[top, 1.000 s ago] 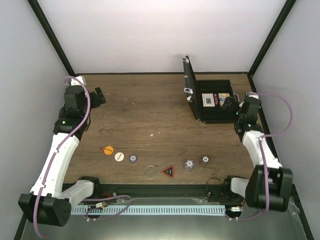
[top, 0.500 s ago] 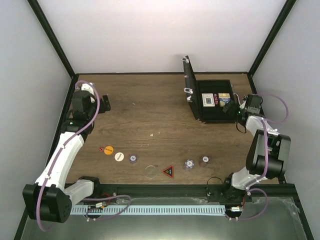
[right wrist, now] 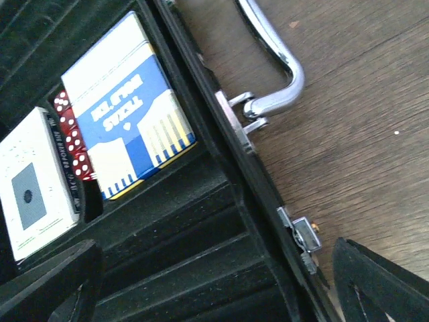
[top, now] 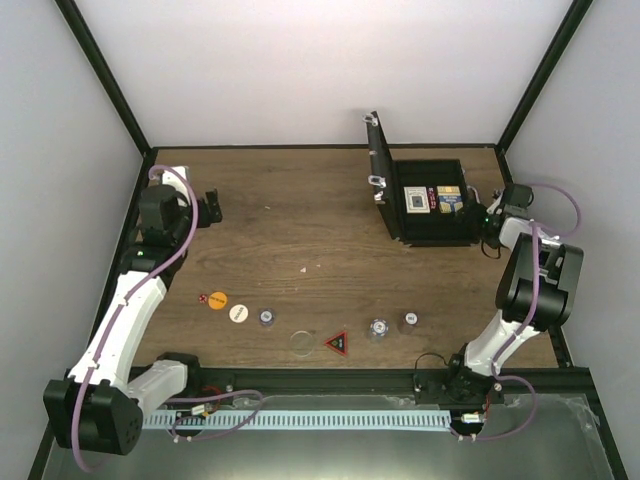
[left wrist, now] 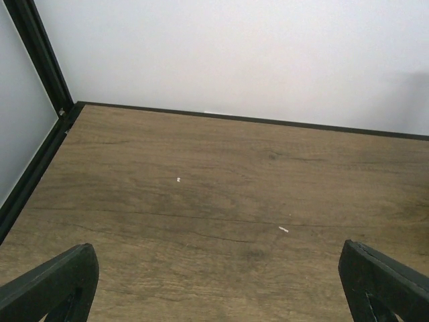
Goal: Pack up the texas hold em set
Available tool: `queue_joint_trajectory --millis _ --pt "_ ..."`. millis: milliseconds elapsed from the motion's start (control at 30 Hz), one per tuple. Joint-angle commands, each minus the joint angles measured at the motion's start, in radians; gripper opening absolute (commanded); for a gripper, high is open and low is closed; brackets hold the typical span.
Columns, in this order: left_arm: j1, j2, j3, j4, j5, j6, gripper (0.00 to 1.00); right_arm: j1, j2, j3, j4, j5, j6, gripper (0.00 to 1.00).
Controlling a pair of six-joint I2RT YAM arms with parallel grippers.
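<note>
The black case [top: 432, 232] lies open at the back right, its lid [top: 378, 175] standing upright. It holds a white deck [top: 414, 200] and a blue-white deck [top: 447, 197]. In the right wrist view I see the blue-white deck [right wrist: 127, 107], the white deck [right wrist: 30, 194], red dice [right wrist: 70, 144], the silver handle [right wrist: 275, 60] and a latch [right wrist: 305, 235]. My right gripper [top: 478, 213] is open and empty over the case's right rim [right wrist: 214, 295]. My left gripper [top: 205, 208] is open and empty over bare wood [left wrist: 218, 288] at the back left.
Near the front edge lie red dice [top: 203, 298], an orange chip [top: 217, 299], a white chip [top: 238, 313], a purple-grey chip [top: 267, 318], a clear disc [top: 302, 342], the red-black triangle [top: 337, 343] and two more chips [top: 378, 329] [top: 410, 320].
My right gripper has moved down, still over the case's right rim. My left gripper has moved slightly right and nearer.
</note>
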Motion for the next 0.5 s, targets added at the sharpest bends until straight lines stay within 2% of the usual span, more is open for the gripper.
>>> queue_joint_trajectory --millis 0,100,467 --pt "0.004 0.001 -0.009 0.016 0.009 0.013 1.00 -0.011 0.015 0.051 -0.032 0.042 -0.026 0.95" --pt "0.003 0.004 -0.008 0.015 0.004 0.013 1.00 -0.010 0.023 0.042 -0.029 -0.010 -0.028 0.95" --pt "0.003 0.015 -0.009 0.012 0.001 0.012 1.00 0.010 0.011 0.019 -0.029 -0.231 -0.042 0.81"
